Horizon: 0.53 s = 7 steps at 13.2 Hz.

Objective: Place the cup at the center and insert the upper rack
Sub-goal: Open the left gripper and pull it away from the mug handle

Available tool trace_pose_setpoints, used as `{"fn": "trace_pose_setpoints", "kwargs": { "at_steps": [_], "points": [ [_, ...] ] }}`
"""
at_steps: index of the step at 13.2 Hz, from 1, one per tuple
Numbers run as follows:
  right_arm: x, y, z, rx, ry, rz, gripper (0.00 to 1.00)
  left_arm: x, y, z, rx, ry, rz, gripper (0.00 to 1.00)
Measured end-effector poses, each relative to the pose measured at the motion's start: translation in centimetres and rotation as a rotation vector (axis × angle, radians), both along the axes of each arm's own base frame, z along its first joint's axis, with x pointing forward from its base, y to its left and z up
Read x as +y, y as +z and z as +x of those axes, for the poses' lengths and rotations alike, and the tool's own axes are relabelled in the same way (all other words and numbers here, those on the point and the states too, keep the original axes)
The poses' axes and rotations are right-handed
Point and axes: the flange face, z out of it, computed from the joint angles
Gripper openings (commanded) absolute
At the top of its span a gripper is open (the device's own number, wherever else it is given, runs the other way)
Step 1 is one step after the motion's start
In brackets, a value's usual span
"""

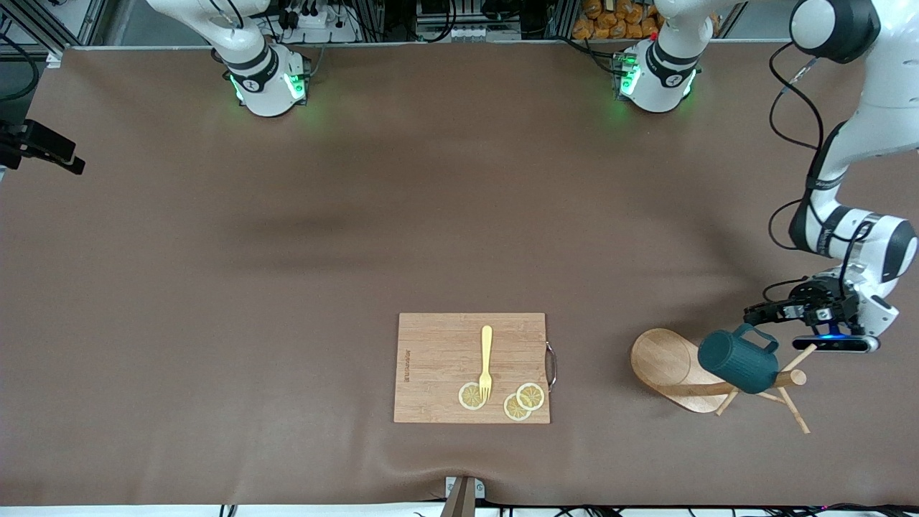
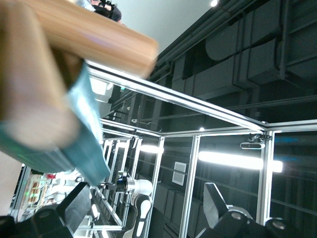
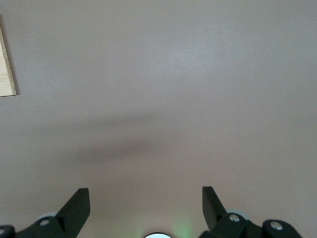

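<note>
The upper rack (image 1: 668,362) stands upright at the left arm's end of the table, its pole (image 1: 793,378) pointing up. The dark teal cup (image 1: 739,362) hangs on a peg of the rack, handle up. My left gripper (image 1: 755,314) is open just above the cup's handle, holding nothing. In the left wrist view the pole (image 2: 99,39) and the cup (image 2: 74,148) are close and blurred, beside the open left gripper (image 2: 143,208). My right gripper (image 3: 146,203) is open and empty over bare table; it is at the left edge of the front view.
A rectangular wooden cutting board (image 1: 438,345) with a yellow fork (image 1: 486,359) and three lemon slices (image 1: 530,396) lies near the table's front edge at the middle. Its corner shows in the right wrist view (image 3: 6,64). A brown cloth (image 1: 287,287) covers the table.
</note>
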Motion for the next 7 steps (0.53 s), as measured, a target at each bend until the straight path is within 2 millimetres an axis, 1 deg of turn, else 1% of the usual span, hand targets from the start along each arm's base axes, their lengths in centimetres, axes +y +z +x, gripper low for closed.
{"fn": "trace_pose_setpoints", "kwargs": {
  "at_steps": [2,5,7],
  "points": [
    [0.0,0.0,0.0,0.0,0.0,0.0,1.0,1.1,4.4,-0.6,0.031,-0.036,0.067,1.0],
    [0.0,0.0,0.0,0.001,0.0,0.0,1.0,2.4,13.6,-1.9,0.101,-0.05,0.256,1.0],
    [0.0,0.0,0.0,0.001,0.0,0.0,1.0,2.5,18.7,-3.0,0.151,-0.042,0.37,1.0]
  ]
}}
